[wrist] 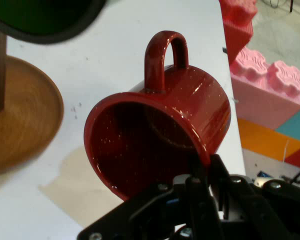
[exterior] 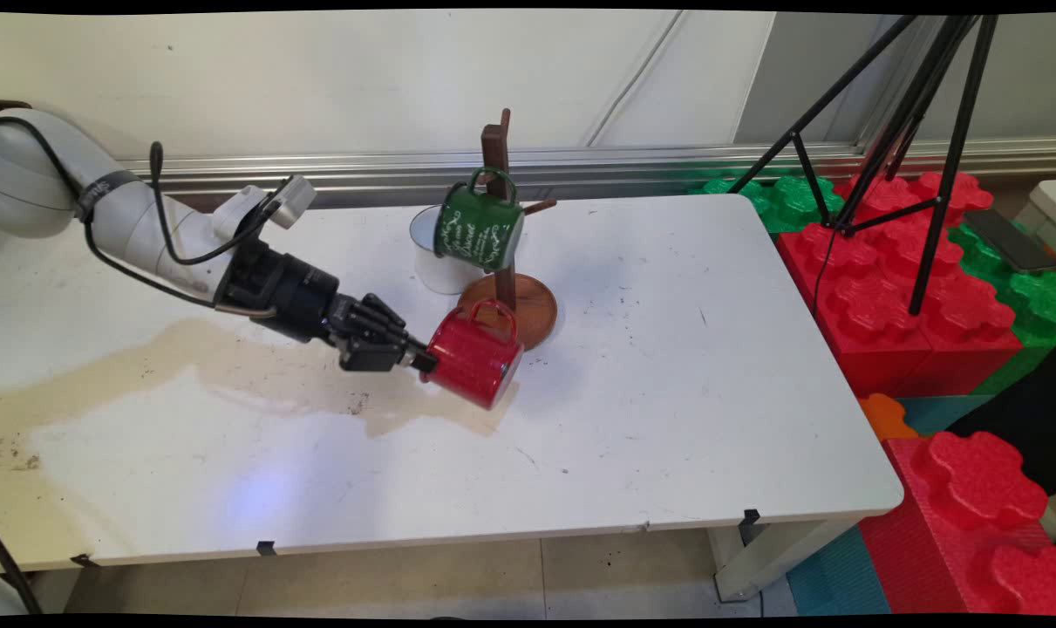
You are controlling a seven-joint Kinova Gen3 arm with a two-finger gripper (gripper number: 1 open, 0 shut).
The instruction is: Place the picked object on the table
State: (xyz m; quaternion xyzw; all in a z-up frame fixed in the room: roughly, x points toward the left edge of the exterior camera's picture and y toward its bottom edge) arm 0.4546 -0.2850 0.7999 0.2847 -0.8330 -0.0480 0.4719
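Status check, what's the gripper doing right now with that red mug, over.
Black gripper shut on red speckled enamel mug, pinching its rim, mug tipped sideways. Close beside it: wooden mug tree, green mug hanging there. White mug behind.

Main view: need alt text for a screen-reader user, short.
A black claw grips the rim of a red mug, holding it tipped on its side just above a white table, handle up. Behind stands a wooden mug tree with a green mug hanging on it, a white mug beside its base.
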